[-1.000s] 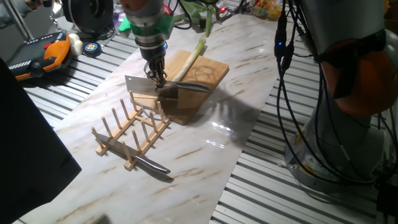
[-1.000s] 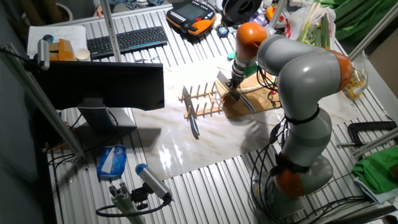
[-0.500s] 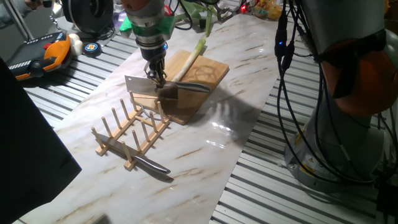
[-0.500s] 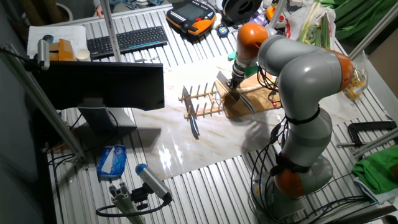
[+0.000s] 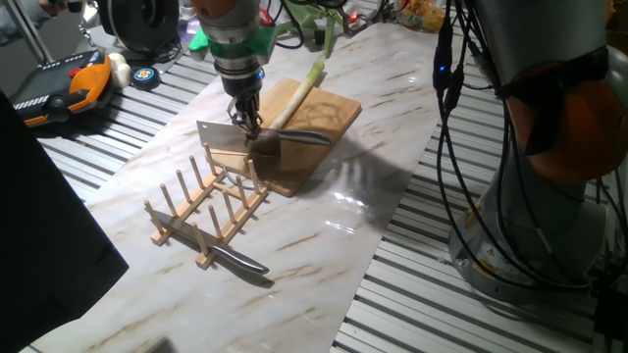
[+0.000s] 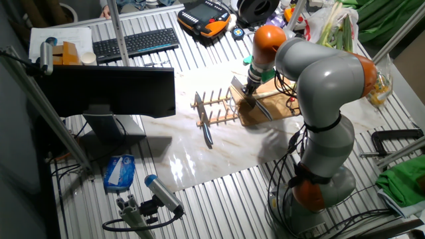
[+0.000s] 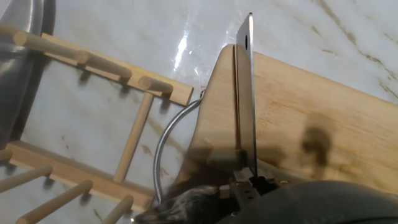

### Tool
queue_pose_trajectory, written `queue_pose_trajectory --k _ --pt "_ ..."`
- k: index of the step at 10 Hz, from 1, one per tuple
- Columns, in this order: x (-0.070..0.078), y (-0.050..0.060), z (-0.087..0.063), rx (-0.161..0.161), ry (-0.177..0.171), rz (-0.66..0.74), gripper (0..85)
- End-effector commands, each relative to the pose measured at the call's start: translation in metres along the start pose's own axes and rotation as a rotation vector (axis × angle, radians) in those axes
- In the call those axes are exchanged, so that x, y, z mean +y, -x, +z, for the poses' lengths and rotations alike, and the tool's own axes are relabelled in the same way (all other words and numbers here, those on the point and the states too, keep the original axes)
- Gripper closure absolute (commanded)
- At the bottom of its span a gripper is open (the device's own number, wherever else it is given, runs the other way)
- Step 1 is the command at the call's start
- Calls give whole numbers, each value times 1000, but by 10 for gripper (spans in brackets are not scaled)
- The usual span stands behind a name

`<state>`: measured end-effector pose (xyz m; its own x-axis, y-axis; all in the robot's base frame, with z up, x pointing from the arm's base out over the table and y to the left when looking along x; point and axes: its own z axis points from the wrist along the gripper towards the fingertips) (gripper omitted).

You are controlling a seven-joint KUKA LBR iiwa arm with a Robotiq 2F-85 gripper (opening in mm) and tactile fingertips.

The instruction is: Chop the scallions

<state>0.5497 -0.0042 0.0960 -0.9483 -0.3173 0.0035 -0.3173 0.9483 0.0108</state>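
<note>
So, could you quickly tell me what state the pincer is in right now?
Pincer: shut on the cleaver, blade held over the board.

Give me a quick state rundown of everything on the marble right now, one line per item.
gripper: shut on the cleaver, above the board.
cleaver: held edge down, blade broadside to one fixed view.
scallion: whole stalk lying on the board, tops running off its far edge.
cutting board: flat on the marble.
peg rack: standing, pegs up, holding the second knife.
second knife: resting in the rack, between its pegs.
</note>
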Motion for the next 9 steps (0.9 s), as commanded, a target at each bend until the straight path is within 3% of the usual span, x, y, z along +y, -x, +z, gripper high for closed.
queue_pose_trajectory --k 1,3,6,9 --pt "0 0 1 4 0 0 843" --pt "0 0 2 4 0 0 843" --pt "-1 -2 2 -21 25 3 843" --pt "-2 -3 2 -37 30 5 843"
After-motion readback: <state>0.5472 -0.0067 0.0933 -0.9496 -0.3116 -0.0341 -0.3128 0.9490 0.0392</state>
